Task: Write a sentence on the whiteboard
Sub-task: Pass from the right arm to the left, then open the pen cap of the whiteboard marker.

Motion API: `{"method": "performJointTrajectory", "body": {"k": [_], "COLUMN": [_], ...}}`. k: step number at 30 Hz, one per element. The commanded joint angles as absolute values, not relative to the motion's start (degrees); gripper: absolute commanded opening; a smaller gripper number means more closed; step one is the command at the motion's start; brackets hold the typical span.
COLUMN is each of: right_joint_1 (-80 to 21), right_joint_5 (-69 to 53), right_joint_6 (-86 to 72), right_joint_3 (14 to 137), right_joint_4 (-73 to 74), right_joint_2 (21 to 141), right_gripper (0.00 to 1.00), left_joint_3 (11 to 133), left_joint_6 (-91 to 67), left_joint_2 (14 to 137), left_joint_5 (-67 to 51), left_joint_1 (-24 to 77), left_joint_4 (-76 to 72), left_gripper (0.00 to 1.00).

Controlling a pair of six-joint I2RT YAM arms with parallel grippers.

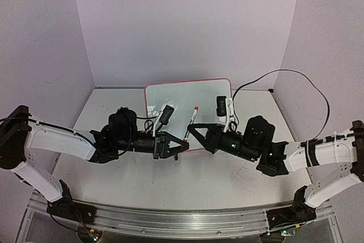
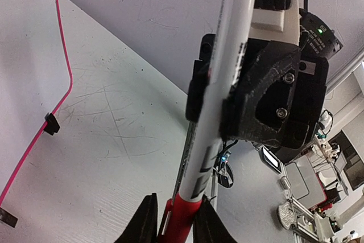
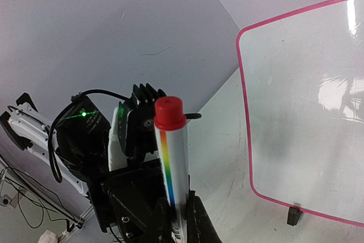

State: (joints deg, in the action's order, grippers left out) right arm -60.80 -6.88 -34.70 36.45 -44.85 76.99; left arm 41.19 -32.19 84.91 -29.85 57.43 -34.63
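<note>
whiteboard: at the back middle of the table, face blank as far as i can see, so nothing is written. marker: held off the table just in front of the board. right gripper: clamped on its barrel. left gripper: closing on the red lower end, i judge to take over the marker. remaining: uncapping, the whole sentence.

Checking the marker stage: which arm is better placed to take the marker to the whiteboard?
Probably the right. The right gripper is clamped on the marker at mid-barrel, with the whiteboard just beyond it. The left gripper only flanks one red end with its jaws.
</note>
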Motion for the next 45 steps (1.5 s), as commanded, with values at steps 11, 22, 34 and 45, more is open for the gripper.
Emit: {"method": "performJointTrajectory", "body": {"k": [11, 22, 34, 45], "right_joint_1": [-60.9, -60.0, -59.3, -59.2], "right_joint_5": [-0.1, -3.7, -12.7, -15.7], "right_joint_6": [-16.6, -11.9, -17.5, -18.0], "right_joint_3": [50.0, 62.5, 70.0, 70.4], "right_joint_4": [-12.5, 4.9, 8.3, 5.4], "right_joint_2": [68.6, 71.3, 78.9, 81.9], "right_gripper": [0.98, 0.98, 0.70, 0.54], "left_joint_3": [43.4, 47.1, 48.7, 49.0], "left_joint_6": [-8.4, 6.4, 9.9, 9.6], "left_joint_2": [76.5, 74.2, 72.3, 71.9], "left_joint_5": [-17.7, -9.7, -9.8, -10.3], "left_joint_1": [57.5, 57.5, 57.6, 57.6], "left_joint_4": [-21.2, -14.0, -12.0, -10.9], "left_gripper": [0.00, 0.00, 0.00, 0.00]}}
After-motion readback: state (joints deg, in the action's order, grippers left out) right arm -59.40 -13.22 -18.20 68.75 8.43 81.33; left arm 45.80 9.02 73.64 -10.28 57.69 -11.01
